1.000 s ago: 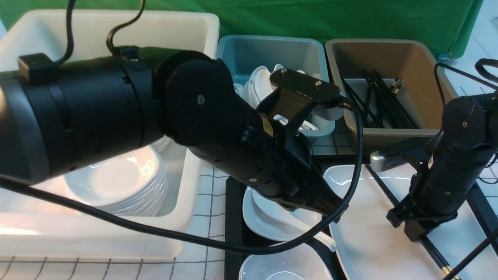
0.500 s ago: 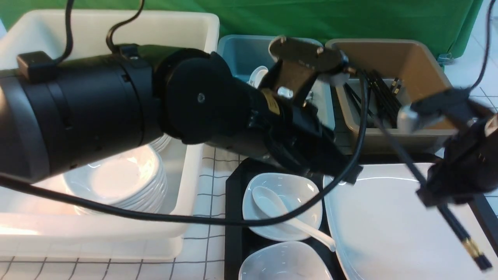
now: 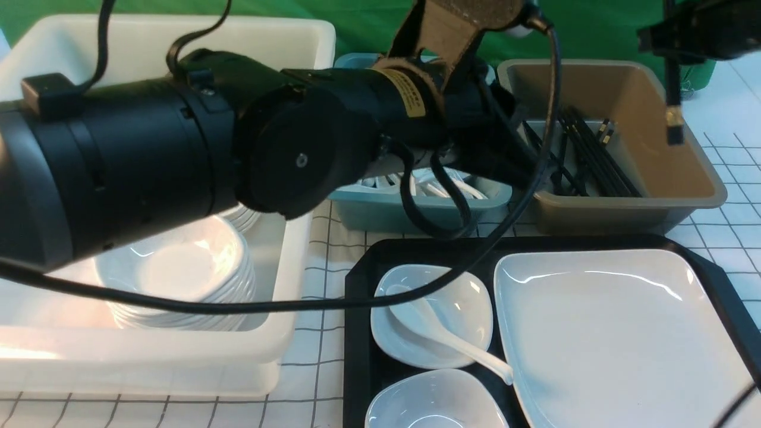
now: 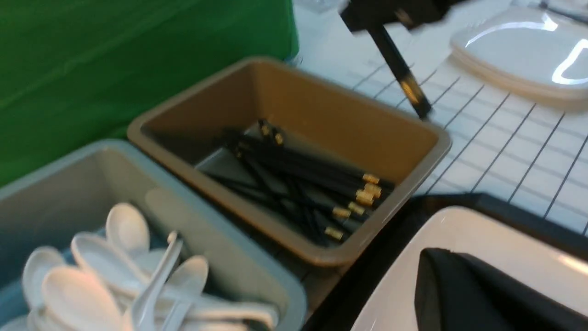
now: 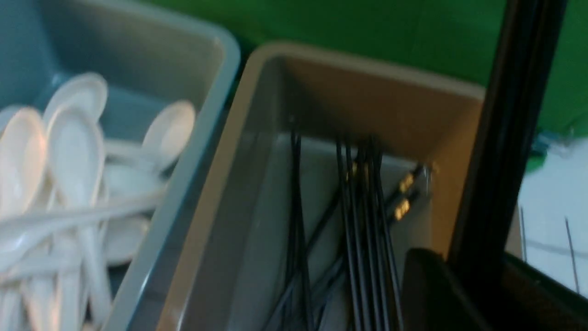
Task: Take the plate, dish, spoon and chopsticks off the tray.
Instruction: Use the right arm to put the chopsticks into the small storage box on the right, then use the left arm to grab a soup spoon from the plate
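**One Item in the Air, Three Lying Below**

Front view: the large black rectangular plastic tray (image 3: 357,285) sits on the white gridded worktop (image 3: 321,261). The large glossy white squarish plate (image 3: 612,333) fills its right side. To the plate's left, a small white dish (image 3: 458,297) holds the glossy white soup spoon (image 3: 443,336), whose handle reaches toward the plate's edge. A second small white dish (image 3: 434,401) lies nearer the camera.

The bulky black left arm (image 3: 148,154) stretches across toward the teal bin of white spoons (image 3: 368,208) and the brown bin (image 3: 624,208), which holds other black chopsticks (image 3: 594,160). A yellow label (image 3: 410,89) on the arm's wrist carries dark print too small to read. At the left stands a white bin (image 3: 285,351) with stacked white dishes (image 3: 178,279).

At top right the blurred right gripper (image 3: 678,41) pinches the pair of long thin black chopsticks (image 3: 673,113). The pair hangs upright with its gold-banded end down, in the air by the brown bin's right rim and clear of the tray.

Left wrist view: the left gripper (image 4: 455,289) shows as one dark wedge in front of the plate. Its jaws are pressed together with nothing between them. A stack of white plates (image 4: 523,50) rests on the worktop beyond the brown bin.

Right wrist view: the held pair runs as a blurred black bar beside one of the right gripper's fingers (image 5: 436,294), above the brown bin.
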Available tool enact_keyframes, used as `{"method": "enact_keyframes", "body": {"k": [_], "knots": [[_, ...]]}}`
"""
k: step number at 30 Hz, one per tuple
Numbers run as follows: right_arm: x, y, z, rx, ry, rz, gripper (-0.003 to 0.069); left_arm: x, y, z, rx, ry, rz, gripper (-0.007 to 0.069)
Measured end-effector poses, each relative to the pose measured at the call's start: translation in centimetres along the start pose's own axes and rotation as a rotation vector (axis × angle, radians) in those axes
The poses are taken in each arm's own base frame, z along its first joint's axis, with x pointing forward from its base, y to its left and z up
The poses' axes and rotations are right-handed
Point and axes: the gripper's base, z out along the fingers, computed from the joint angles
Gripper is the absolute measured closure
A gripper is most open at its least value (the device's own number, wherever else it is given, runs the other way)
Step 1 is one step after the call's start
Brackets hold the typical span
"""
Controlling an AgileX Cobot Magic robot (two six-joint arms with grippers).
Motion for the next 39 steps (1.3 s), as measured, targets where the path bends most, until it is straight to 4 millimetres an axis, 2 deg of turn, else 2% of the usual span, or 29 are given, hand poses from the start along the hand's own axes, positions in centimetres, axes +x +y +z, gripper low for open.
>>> {"method": "enact_keyframes", "body": {"k": [3,7,9,12,15,17,19,23,24,25,26,31,34,35,36,39], "knots": [[0.5,-0.2,4.9,0.003,0.002,0.017,0.0536,0.9,1.1,-0.1,-0.020,0.089,-0.032,0.0627],[2.5,-0.1,9.0,-0.002,0.058,0.039,0.0532,2.0,1.8,-0.2,-0.025,0.203,-0.054,0.0627],[3.1,0.0,9.8,-0.005,0.078,0.044,0.0514,2.2,1.8,-0.3,-0.022,0.230,-0.057,0.0627],[3.9,0.1,10.4,-0.014,0.134,0.059,0.0357,3.2,1.6,-0.6,-0.002,0.341,-0.073,0.0627],[3.9,0.2,9.7,-0.028,0.195,0.060,0.0272,3.9,1.2,-0.9,0.027,0.432,-0.105,0.0627],[3.5,0.3,8.3,-0.040,0.247,0.059,0.0265,4.4,0.9,-1.2,0.061,0.493,-0.097,0.0627],[3.2,0.3,6.9,-0.050,0.287,0.057,0.0298,4.6,0.7,-1.3,0.086,0.520,-0.070,0.0627],[1.7,0.5,1.2,-0.097,0.390,0.003,0.0561,4.9,0.3,-1.5,0.179,0.546,0.060,0.0627],[1.4,0.7,-0.3,-0.115,0.401,-0.006,0.0602,4.9,0.1,-1.5,0.200,0.541,0.088,0.0626],[1.3,0.7,-0.6,-0.122,0.402,-0.001,0.0602,4.9,0.1,-1.4,0.209,0.539,0.098,0.0626],[0.8,1.1,-2.9,-0.162,0.410,-0.015,0.0638,5.1,-0.1,-1.2,0.243,0.534,0.141,0.0624],[1.3,2.8,-8.9,-0.328,0.395,-0.035,0.0653,6.9,-0.4,1.0,0.314,0.564,0.245,0.0566],[3.0,4.0,-12.6,-0.423,0.375,-0.044,0.0653,8.6,-0.4,2.8,0.331,0.606,0.260,0.0470],[3.3,4.1,-12.5,-0.430,0.383,-0.042,0.0653,8.7,-0.4,2.9,0.332,0.609,0.261,0.0470],[4.7,4.6,-14.3,-0.463,0.378,-0.047,0.0654,9.8,-0.4,3.9,0.344,0.629,0.282,0.0398],[6.9,5.1,-17.2,-0.476,0.359,-0.069,0.0654,11.3,-0.4,5.3,0.363,0.640,0.343,0.0264]]}}
